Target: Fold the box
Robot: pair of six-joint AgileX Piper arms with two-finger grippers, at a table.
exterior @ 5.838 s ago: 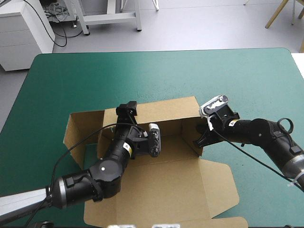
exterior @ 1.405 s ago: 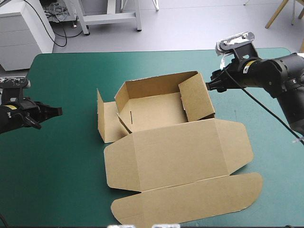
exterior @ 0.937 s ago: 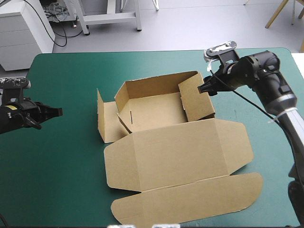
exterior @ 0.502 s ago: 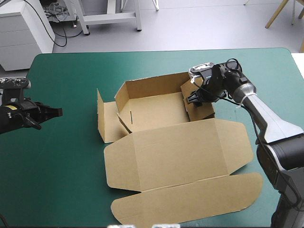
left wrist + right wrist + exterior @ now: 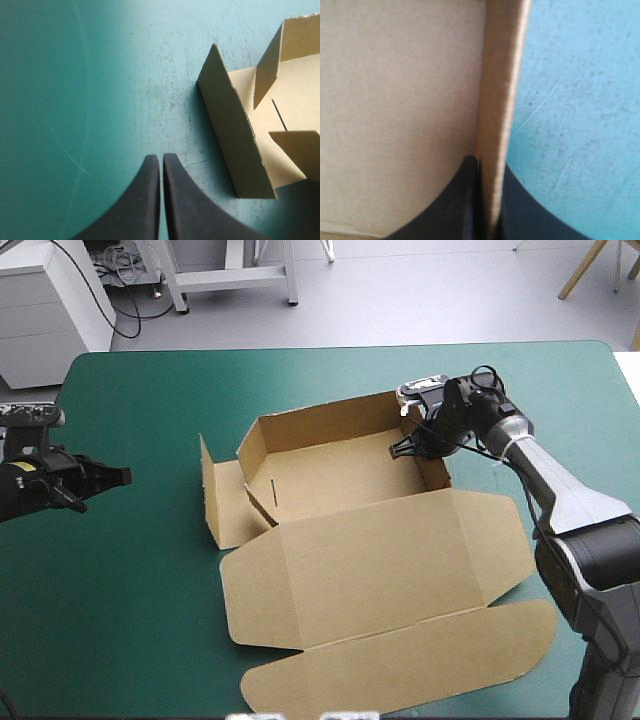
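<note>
My right gripper [image 5: 488, 200] pinches the box [image 5: 340, 475] wall between its fingers. The board looks light and stiff, so edges suit gripping. My left gripper [image 5: 161, 195] is pressed together, empty.

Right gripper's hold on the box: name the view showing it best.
The right wrist view: the box wall stands edge-on between the jaws of the right gripper, all but shut on it. The high view shows the gripper at that wall, the contact unclear. The left wrist view shows only the box's left side.
</note>
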